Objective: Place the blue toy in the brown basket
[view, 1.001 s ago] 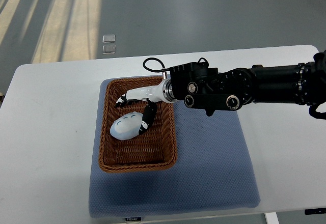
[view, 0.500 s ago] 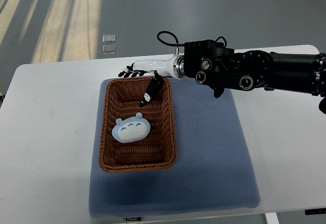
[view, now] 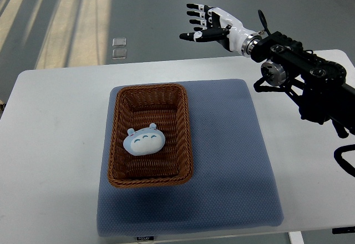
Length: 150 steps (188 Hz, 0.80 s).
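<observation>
The toy lies inside the basket, so the placing looks done, and the right hand, fingers spread and empty, hovers beyond the far edge of the table, needing only to park.

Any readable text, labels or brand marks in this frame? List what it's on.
Small black tag on the front edge of the blue mat: print is there, too small and blurred to read.
Brown basket, blue toy, table, right hand and its arm: no text visible.
Nothing else legible.
</observation>
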Tool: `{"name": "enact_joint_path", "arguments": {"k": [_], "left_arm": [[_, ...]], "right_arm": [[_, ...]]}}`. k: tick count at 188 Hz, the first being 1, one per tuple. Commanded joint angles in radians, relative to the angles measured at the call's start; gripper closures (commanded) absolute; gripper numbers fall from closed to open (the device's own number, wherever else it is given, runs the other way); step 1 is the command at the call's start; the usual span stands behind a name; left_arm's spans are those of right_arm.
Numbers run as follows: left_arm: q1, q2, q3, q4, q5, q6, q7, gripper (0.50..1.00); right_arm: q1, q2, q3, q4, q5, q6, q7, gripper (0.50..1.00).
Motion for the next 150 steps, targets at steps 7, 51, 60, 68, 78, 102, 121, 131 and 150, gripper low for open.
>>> {"name": "enact_joint_path", "arguments": {"k": [7,51,60,68,78,102,121,131,150], "left_arm": [[0.0,0.0,0.001,0.0,0.0,0.0,0.0,0.5],[0.0,0.0,-0.001,0.0,0.0,0.0,0.0,0.5],[0.0,0.0,-0.001,0.0,0.0,0.0,0.0,0.5],[0.0,0.0,0.001,0.0,0.0,0.0,0.0,0.5],[0.0,0.0,0.001,0.0,-0.001,0.0,0.0,0.5],[0.0,0.0,-0.001,0.0,-0.001,0.0,0.0,0.5],[0.0,0.0,-0.001,0.0,0.0,0.0,0.0,0.5],[0.0,0.0,0.001,0.0,0.0,0.0,0.0,0.5],[0.0,0.0,0.001,0.0,0.0,0.0,0.0,0.5]], "right_arm": [[-0.113,0.005,0.201,-0.016,0.06,-0.013,0.006,0.589],[-0.223,0.036,0.288,-0.059,0.208,-0.016,0.068,0.589],[-0.231,0.037,0.288,-0.073,0.251,-0.014,0.077,0.589],[-0.235,0.037,0.288,-0.081,0.281,-0.014,0.081,0.589],[-0.248,0.034,0.288,-0.091,0.33,-0.014,0.086,0.591],[-0.258,0.029,0.287,-0.105,0.429,-0.013,0.088,0.589],[-0.26,0.026,0.287,-0.119,0.457,-0.008,0.091,0.589],[-0.258,0.025,0.287,-0.124,0.455,-0.008,0.092,0.589],[-0.254,0.022,0.284,-0.124,0.451,-0.013,0.115,0.589]]}}
